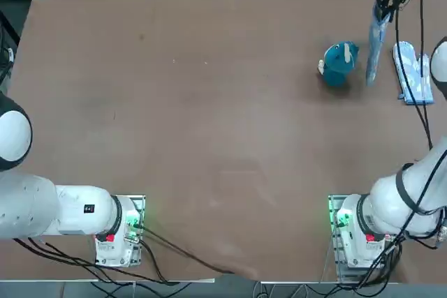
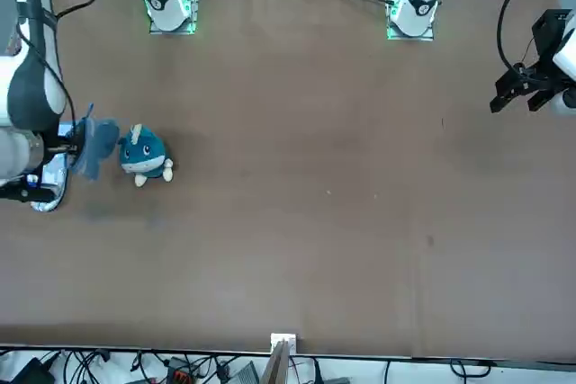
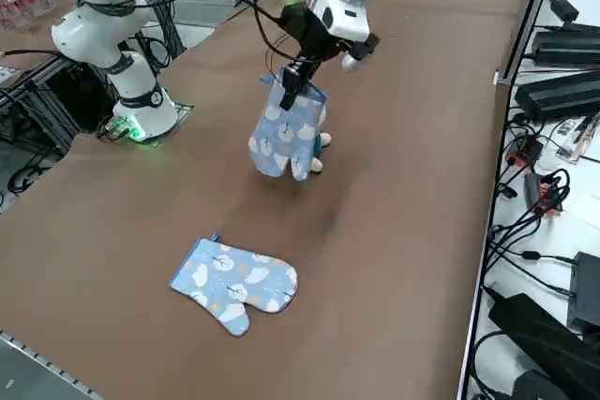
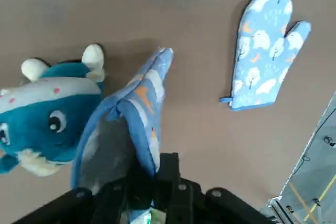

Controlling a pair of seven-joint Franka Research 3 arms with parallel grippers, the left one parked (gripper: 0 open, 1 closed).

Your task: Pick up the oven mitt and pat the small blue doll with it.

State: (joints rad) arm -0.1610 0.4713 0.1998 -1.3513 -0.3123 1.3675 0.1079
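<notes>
The light-blue patterned oven mitt (image 3: 284,138), clamped in the right hand (image 3: 292,80), is hung just beside the small teal-blue plush doll (image 1: 339,63), on its outer side.

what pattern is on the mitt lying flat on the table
Light blue with white trees and small orange marks, darker blue trim; the spare mitt shows best in the right wrist view.

Right gripper (image 2: 70,139) holds the oven mitt (image 2: 94,147) just beside the small blue doll (image 2: 142,156) on the table (image 2: 315,177).

overhead, front and right-side cameras share the table (image 1: 209,137) (wrist camera closest).
</notes>
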